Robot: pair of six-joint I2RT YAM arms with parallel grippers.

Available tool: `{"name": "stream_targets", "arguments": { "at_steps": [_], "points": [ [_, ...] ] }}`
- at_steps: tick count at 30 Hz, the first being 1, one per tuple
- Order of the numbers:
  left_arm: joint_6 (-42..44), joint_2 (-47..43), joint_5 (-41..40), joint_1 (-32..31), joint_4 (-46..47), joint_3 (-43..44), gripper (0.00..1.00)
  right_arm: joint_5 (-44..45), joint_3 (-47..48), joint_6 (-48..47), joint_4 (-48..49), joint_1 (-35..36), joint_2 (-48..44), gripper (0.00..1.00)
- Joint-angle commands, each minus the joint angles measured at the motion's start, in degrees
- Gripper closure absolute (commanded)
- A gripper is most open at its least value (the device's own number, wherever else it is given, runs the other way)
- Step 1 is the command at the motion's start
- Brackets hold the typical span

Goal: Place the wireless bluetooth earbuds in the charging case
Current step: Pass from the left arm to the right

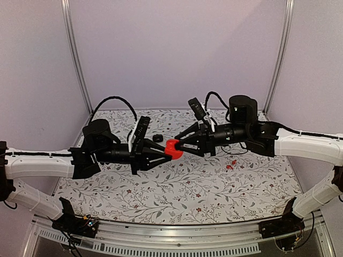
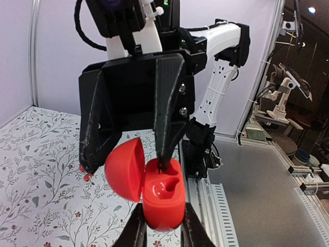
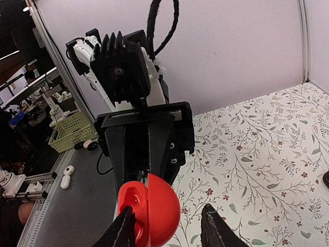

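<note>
The red charging case point(image 1: 172, 149) hangs in mid-air above the middle of the table, and my left gripper point(image 1: 167, 152) is shut on its base point(image 2: 163, 198). Its lid point(image 2: 123, 167) stands swung open to the back. My right gripper point(image 3: 167, 231) is open and straddles the lid point(image 3: 164, 213). One of its fingertips point(image 2: 164, 163) pokes into the case's upper socket, so what lies under that tip is hidden. The lower socket looks bare and glossy. Red earbuds point(image 1: 229, 166) lie on the tablecloth below the right arm, apart from both grippers.
A small black round object point(image 1: 157, 138) sits on the floral tablecloth point(image 1: 177, 198) just behind the grippers. White walls and metal posts point(image 1: 77, 64) close in the back corners. An aluminium rail point(image 1: 177, 235) runs along the near edge.
</note>
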Motion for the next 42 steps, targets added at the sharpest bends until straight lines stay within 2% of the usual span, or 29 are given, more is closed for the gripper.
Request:
{"name": "stream_targets", "arguments": {
  "at_steps": [1,11,25,33,38,42],
  "points": [
    [0.52,0.85,1.59,0.15,-1.22,1.92,1.0,-2.13,2.24,-2.0,-4.01,-0.13,1.71,0.59],
    [0.87,1.58,1.71,0.16,-1.83,2.58,1.0,-3.95,2.63,-1.48,-3.57,-0.15,2.89,0.73],
    [1.87,0.99,1.91,0.08,-1.4,1.96,1.0,-4.51,3.34,-0.89,-3.96,-0.16,4.49,0.8],
    [2.68,0.0,0.94,0.05,-1.62,1.36,1.0,-5.53,3.59,-0.62,-4.29,-0.16,5.0,0.9],
    [3.1,-0.25,-0.06,0.07,-1.42,1.07,1.0,-5.4,3.89,-0.66,-4.4,-0.16,4.87,1.0],
    [3.41,-0.62,-0.95,0.06,-1.24,0.56,0.84,-5.16,4.02,-0.95,-3.85,-0.15,4.04,1.0]
  ]
}}
